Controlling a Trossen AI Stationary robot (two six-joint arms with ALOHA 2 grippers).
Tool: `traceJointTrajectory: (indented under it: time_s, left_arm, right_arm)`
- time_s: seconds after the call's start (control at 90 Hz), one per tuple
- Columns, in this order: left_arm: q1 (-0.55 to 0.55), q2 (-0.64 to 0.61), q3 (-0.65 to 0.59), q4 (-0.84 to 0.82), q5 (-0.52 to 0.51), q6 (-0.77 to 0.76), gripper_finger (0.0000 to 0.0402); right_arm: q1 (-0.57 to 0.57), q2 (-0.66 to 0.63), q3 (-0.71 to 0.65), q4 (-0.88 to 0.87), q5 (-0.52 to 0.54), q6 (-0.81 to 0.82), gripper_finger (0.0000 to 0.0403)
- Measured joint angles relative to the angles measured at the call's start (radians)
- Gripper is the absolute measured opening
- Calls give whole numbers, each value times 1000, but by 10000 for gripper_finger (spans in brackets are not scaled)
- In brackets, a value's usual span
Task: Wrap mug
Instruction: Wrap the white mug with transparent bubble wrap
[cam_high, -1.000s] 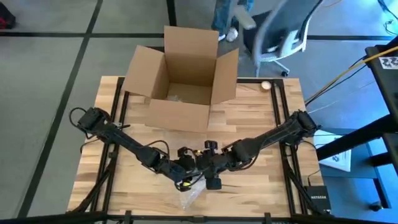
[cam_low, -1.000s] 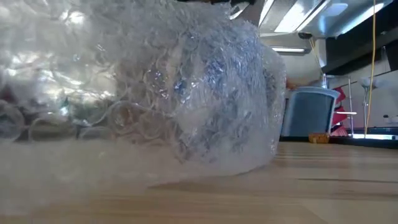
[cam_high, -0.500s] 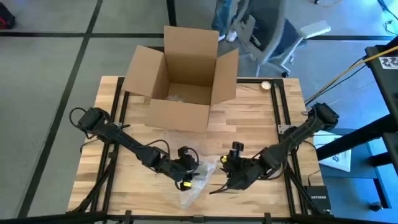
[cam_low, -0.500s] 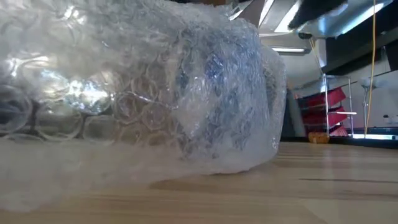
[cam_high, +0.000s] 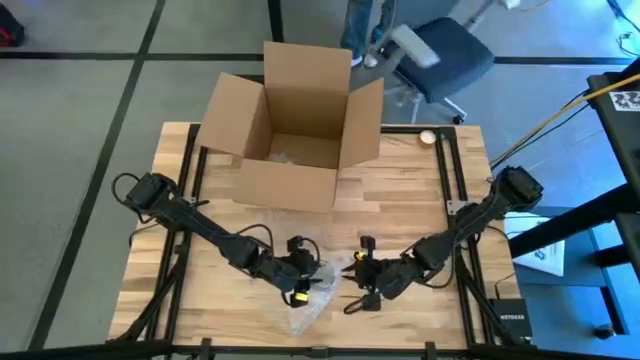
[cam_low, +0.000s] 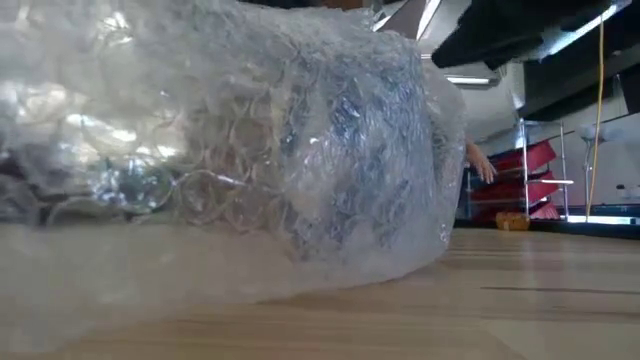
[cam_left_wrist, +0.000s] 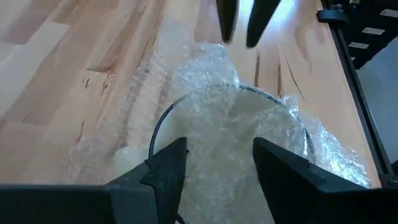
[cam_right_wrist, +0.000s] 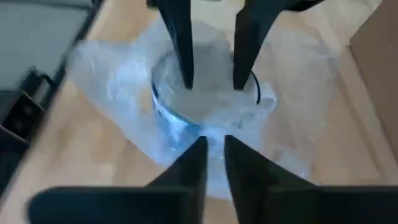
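Mug: opaque mug (cam_left_wrist: 230, 134), whitish inside, swathed in transparent bubble wrap (cam_high: 312, 292), lying near the front edge of the light wooden slatted table (cam_high: 400, 205), about mid-width; its dark rim shows through the plastic in both wrist views

Wrap: crumpled sheet bunched over the mug (cam_right_wrist: 205, 102) and trailing toward the table's front edge; fills most of the low view (cam_low: 230, 150), resting on the boards

L gripper: left gripper (cam_high: 300, 272) at the bundle, w/ fingers (cam_left_wrist: 165, 165) spread to either side of the wrapped mug; whether they press the plastic can't be told

R gripper: right gripper (cam_high: 352, 282) just beside the wrap on the side toward the table's right edge, pointing at it; fingers (cam_right_wrist: 193, 165) nearly together w/ a thin gap, nothing seen between them; touching the wrap or not can't be told

Arms: both dark arms reach in from the table's left & right edges, meeting near the front centre

Box: open brown cardboard box (cam_high: 292, 130) at the table's back edge, flaps up, something pale at its bottom

Corner: small round pale object (cam_high: 428, 137) near the back right corner

Room: grey office chair (cam_high: 440, 60) on the floor beyond the back edge, a person's legs (cam_high: 362, 28) beside it; a hand (cam_low: 478, 160) shows past the wrap in the low view, red shelving behind
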Motion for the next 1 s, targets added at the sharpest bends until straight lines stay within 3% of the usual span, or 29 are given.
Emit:
traceJointTrajectory:
  time_s: [0.2,0.489,0.8,1.0]
  left_arm:
    - [1,1,0,11,0,9,170]
    - [2,1,0,7,3,21,170]
    - [2,0,0,6,6,18,170]
    - [2,-1,0,7,7,19,170]
  right_arm:
    - [-31,8,15,18,14,0,15]
    - [-43,5,93,-51,-85,62,25]
    - [-42,4,148,-353,-96,135,136]
    - [-50,75,148,-269,-75,62,185]
